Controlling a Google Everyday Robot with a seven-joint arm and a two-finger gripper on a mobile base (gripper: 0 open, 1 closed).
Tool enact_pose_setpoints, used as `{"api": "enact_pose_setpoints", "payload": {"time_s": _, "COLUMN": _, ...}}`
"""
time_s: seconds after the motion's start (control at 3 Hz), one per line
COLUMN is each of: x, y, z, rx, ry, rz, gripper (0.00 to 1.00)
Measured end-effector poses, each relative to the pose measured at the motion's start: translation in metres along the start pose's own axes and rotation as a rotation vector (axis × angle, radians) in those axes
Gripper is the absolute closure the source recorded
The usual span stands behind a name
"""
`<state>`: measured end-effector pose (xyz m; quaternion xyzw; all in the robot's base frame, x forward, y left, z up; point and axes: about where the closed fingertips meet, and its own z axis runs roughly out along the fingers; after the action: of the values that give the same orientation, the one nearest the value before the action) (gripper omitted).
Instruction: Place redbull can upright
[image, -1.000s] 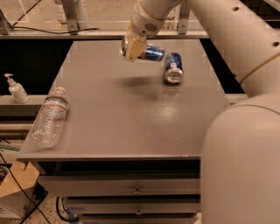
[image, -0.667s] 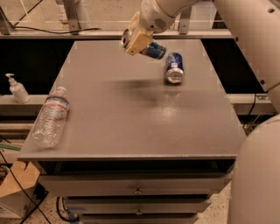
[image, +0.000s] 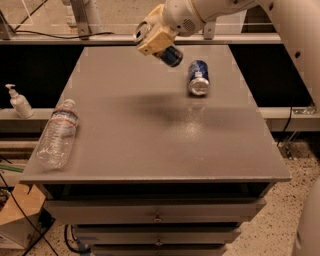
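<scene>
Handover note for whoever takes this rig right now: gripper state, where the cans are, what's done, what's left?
Gripper: in the air over the far part of the table, shut on the redbull can, which is tilted, not upright.
Dark blue can: lying on its side on the table, right of the gripper.
Water bottle: lying at the table's left edge.
Done: redbull can grasped and off the table.
Left: turn it upright, set it down on the table, release.
</scene>
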<state>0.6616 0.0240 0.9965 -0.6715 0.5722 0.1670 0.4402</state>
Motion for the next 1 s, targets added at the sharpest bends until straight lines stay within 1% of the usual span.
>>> {"api": "enact_pose_setpoints", "payload": {"time_s": 0.33, "x": 0.010, "y": 0.003, "z": 0.007, "rx": -0.008, "ry": -0.050, "rz": 0.058, "gripper": 1.00}}
{"api": "enact_pose_setpoints", "payload": {"time_s": 0.67, "x": 0.014, "y": 0.010, "z": 0.011, "rx": -0.004, "ry": -0.182, "rz": 0.150, "gripper": 1.00}}
{"api": "enact_pose_setpoints", "payload": {"time_s": 1.0, "x": 0.012, "y": 0.017, "z": 0.009, "rx": 0.020, "ry": -0.335, "rz": 0.247, "gripper": 1.00}}
